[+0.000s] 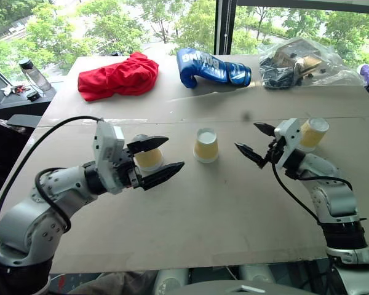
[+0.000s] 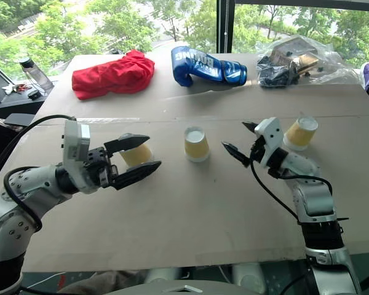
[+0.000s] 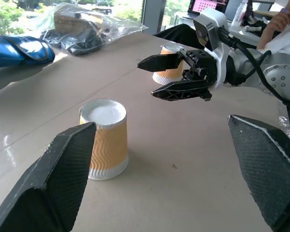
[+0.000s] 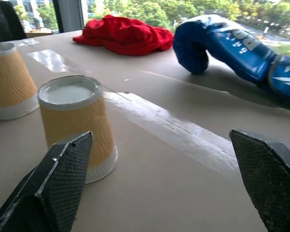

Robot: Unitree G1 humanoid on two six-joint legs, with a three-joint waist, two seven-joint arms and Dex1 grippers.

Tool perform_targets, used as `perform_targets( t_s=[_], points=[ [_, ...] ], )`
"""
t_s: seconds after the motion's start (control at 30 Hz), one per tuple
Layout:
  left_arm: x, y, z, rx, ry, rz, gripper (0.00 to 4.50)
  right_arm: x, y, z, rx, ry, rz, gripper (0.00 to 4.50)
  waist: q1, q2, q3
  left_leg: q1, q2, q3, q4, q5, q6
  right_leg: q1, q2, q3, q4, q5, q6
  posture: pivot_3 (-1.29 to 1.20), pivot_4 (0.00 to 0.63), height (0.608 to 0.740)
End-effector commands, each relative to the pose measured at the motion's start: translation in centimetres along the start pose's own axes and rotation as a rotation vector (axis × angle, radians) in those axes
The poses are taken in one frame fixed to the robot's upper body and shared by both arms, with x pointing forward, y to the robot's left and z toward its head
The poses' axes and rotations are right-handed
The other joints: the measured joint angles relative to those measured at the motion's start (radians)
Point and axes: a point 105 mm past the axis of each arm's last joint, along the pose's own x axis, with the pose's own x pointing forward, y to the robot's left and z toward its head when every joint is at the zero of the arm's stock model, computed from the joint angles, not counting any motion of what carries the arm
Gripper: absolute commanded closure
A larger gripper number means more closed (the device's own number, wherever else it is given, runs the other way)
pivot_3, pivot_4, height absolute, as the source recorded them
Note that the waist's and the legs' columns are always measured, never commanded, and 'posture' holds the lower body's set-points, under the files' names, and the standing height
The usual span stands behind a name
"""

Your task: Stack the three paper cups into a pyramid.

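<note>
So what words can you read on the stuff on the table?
"BOXING", I think, upside down in white letters on the blue boxing glove; the letters are partly unclear.
White marks on the glove's cuff: too blurred to read.
The three paper cups: no words on them.

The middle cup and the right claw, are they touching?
Apart. The left wrist view shows bare table between the middle cup and the open right gripper; the left eye view shows the same gap.
</note>
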Motion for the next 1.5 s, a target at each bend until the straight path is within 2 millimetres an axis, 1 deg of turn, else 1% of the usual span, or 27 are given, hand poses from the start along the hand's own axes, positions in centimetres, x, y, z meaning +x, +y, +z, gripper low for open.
perform_targets(
  t_s=[0.03,0.07,0.13,0.27,0.43,0.5,0.63,0.8,1.03,1.23,1.27,1.3,1.4,1.43,1.5],
  points=[
    [1.4,0.1,0.7,0.017,0.018,-0.010,0.00,-2.5,-4.2,1.7,-0.131,-0.061,-0.240,0.03,-0.001,0.000,0.000,0.000,0.000,0.001,0.000,0.000,0.000,0.000,0.000,0.001,0.000,0.000,0.000,0.00,0.150,0.740],
    [1.8,0.1,1.0,0.023,0.017,-0.025,0.00,-3.3,-5.5,1.6,-0.173,-0.057,-0.323,0.03,-0.001,0.000,0.000,0.000,0.000,0.001,0.000,0.000,0.000,0.000,0.000,0.001,0.000,0.000,0.000,0.00,0.150,0.740],
    [2.3,0.1,1.4,0.033,0.022,-0.043,0.00,-4.4,-7.3,1.4,-0.223,-0.047,-0.443,0.03,-0.006,0.000,0.001,0.000,0.000,0.001,0.000,0.002,-0.004,0.000,0.001,0.002,-0.001,0.000,0.000,0.00,0.150,0.740],
    [2.6,0.1,1.6,0.049,0.040,-0.060,0.00,-5.0,-8.8,0.9,-0.259,-0.037,-0.555,0.03,-0.013,0.000,0.001,0.000,0.001,0.003,-0.001,0.003,-0.004,-0.002,0.003,0.004,0.000,0.000,0.000,0.00,0.150,0.740],
    [2.8,0.0,1.6,0.051,0.047,-0.067,0.00,-4.8,-9.8,-1.0,-0.125,-0.002,-0.608,0.03,-0.011,0.000,0.001,0.000,0.001,0.003,0.000,0.003,-0.005,-0.002,0.003,0.004,0.000,0.000,0.000,0.00,0.150,0.740],
    [2.8,0.0,1.7,0.053,0.047,-0.068,0.00,-4.8,-10.4,-1.4,-0.063,-0.005,-0.648,0.03,-0.009,0.000,0.001,0.000,0.001,0.003,0.000,0.003,-0.005,-0.002,0.003,0.005,0.000,0.000,0.000,0.00,0.150,0.740],
    [2.8,-0.1,1.9,0.062,0.046,-0.066,0.00,-4.9,-11.7,-1.7,-0.003,-0.006,-0.712,0.03,-0.005,0.000,0.001,0.000,0.001,0.003,0.000,0.003,-0.005,-0.002,0.003,0.005,0.000,0.000,0.000,0.00,0.150,0.740],
    [2.8,-0.4,1.9,0.076,0.055,-0.078,0.00,-5.1,-12.5,-2.2,0.062,-0.001,-0.762,0.03,-0.004,0.000,0.001,0.000,0.001,0.003,0.000,0.003,-0.005,-0.002,0.003,0.005,0.000,0.000,0.000,0.00,0.150,0.740],
    [2.9,-0.9,2.4,0.080,0.029,-0.118,0.00,-5.1,-12.1,-2.9,0.103,0.020,-0.752,0.03,-0.004,0.000,0.001,0.000,0.001,0.003,0.000,0.003,-0.005,-0.002,0.003,0.005,0.000,0.000,0.000,0.00,0.150,0.740],
    [3.0,-1.4,2.8,0.074,0.016,-0.165,0.00,-5.1,-12.0,-3.1,0.107,0.023,-0.749,0.03,-0.004,0.000,0.001,0.000,0.001,0.003,0.000,0.003,-0.005,-0.002,0.003,0.005,0.000,0.000,0.000,0.00,0.150,0.740],
    [3.0,-1.5,2.8,0.072,0.014,-0.174,0.00,-5.0,-11.9,-3.1,0.107,0.023,-0.748,0.52,-0.004,0.000,0.001,0.000,0.001,0.003,0.000,0.003,-0.005,-0.002,0.003,0.005,0.000,0.000,0.000,0.00,0.150,0.740],
    [2.9,-1.6,2.8,0.071,0.014,-0.179,0.00,-5.0,-11.9,-3.1,0.106,0.024,-0.746,0.83,-0.004,0.000,0.001,0.000,0.001,0.003,0.000,0.003,-0.005,-0.002,0.003,0.005,0.000,0.000,0.000,0.00,0.150,0.740],
    [2.9,-1.6,2.9,0.074,0.017,-0.184,0.00,-5.0,-11.8,-3.2,0.105,0.025,-0.741,2.15,-0.004,0.000,0.001,0.000,0.001,0.003,0.000,0.003,-0.005,-0.002,0.003,0.005,0.000,0.000,0.000,0.00,0.150,0.740],
    [2.9,-1.6,2.9,0.075,0.019,-0.185,0.00,-5.0,-11.7,-3.2,0.106,0.024,-0.740,2.50,-0.004,0.000,0.001,0.000,0.001,0.003,0.000,0.003,-0.005,-0.002,0.003,0.005,0.000,0.000,0.000,0.00,0.150,0.740],
    [2.8,-1.6,2.8,0.073,0.020,-0.184,0.00,-4.9,-11.4,-3.1,0.098,0.022,-0.723,2.51,-0.004,0.000,0.001,0.000,0.001,0.003,0.000,0.003,-0.005,-0.002,0.003,0.005,0.000,0.000,0.000,0.00,0.150,0.740]
  ],
)
